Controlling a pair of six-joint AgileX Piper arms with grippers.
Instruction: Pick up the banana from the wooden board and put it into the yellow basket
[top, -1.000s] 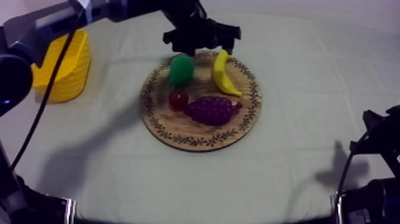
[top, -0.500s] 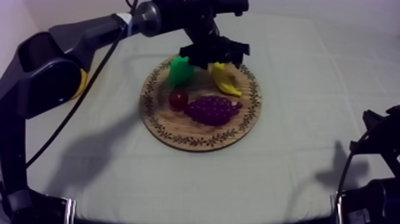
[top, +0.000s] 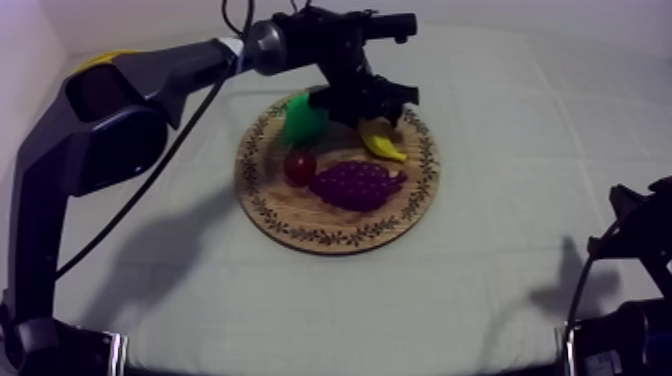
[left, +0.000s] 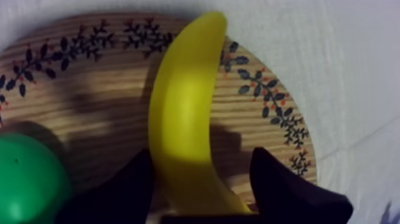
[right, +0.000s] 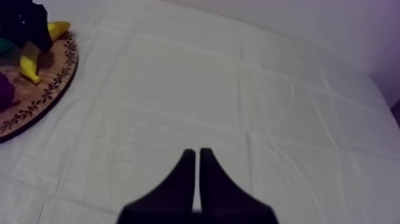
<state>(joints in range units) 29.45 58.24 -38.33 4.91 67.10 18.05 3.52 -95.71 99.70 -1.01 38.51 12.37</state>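
The yellow banana (top: 383, 143) lies on the far right part of the round wooden board (top: 340, 238). My left gripper (top: 364, 101) has come down over the banana's far end. In the left wrist view its black fingers (left: 280, 186) stand open on either side of the banana (left: 181, 113); one finger is against the peel and the other is a little off it. The yellow basket (top: 103, 59) at the far left is mostly hidden behind my left arm. My right gripper (right: 194, 156) is shut on nothing over bare cloth at the right.
On the board a green pear (top: 303, 118) lies just left of the banana, with a small red fruit (top: 299, 166) and purple grapes (top: 357, 184) nearer the front. My right arm (top: 640, 250) rests low at the right edge.
My left gripper has moved from the board's far rim down and to the right onto the banana, covering its far end. The left arm now hides most of the basket. The right arm is unmoved.
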